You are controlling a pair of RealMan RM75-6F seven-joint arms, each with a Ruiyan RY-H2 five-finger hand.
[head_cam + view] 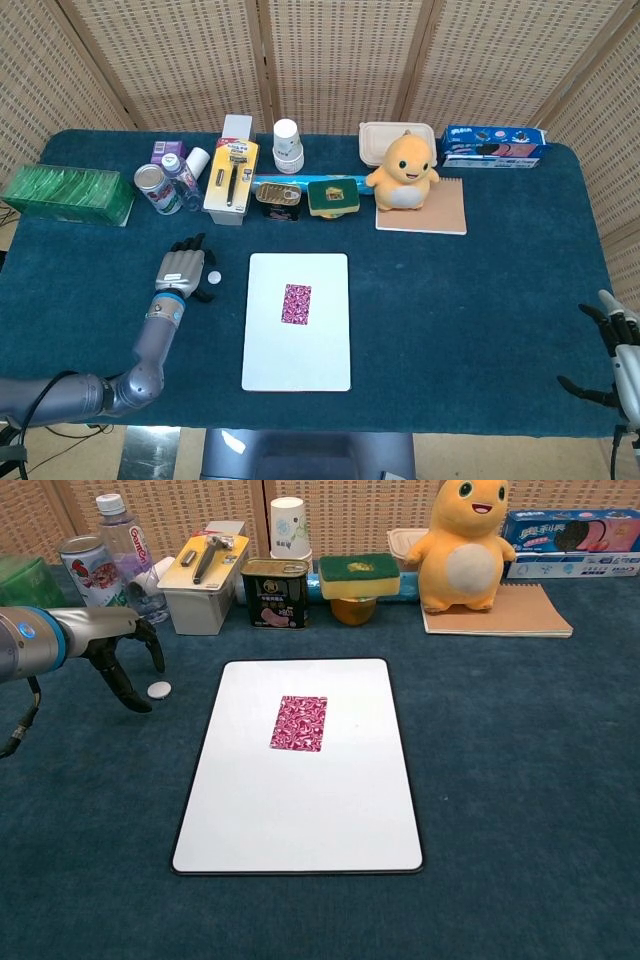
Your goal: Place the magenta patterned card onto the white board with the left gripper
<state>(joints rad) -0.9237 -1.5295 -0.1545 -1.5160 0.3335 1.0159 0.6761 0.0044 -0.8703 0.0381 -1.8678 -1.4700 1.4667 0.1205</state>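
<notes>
Magenta patterned card (296,303) flat on the white board (297,360), a little above the board's middle, long edges in line with the board's; held by nothing; white board flat on the dark teal tablecloth (470,300); left hand (181,270) empty, fingers spread and apart, well to the left of the board over the cloth, just beside a small white disc (213,279); in the chest view the same hand (125,655) with dark fingers (128,693) pointing down toward the cloth, the disc (158,689) close to their right; right hand (622,350) at the table's far right edge, partly cut off by the frame, fingers apart and holding nothing

Along the back of the table: green box (66,194) at far left; soda can (155,188) and water bottle (180,178) side by side; white box with a razor in yellow packaging (231,180); paper cup (288,146); luncheon-meat tin (279,195); green-and-yellow sponge (334,196) on a small jar; yellow plush toy (404,172) sitting on a brown notebook (440,212); white food container (385,140) behind the toy; blue biscuit pack (493,145) at far right
</notes>
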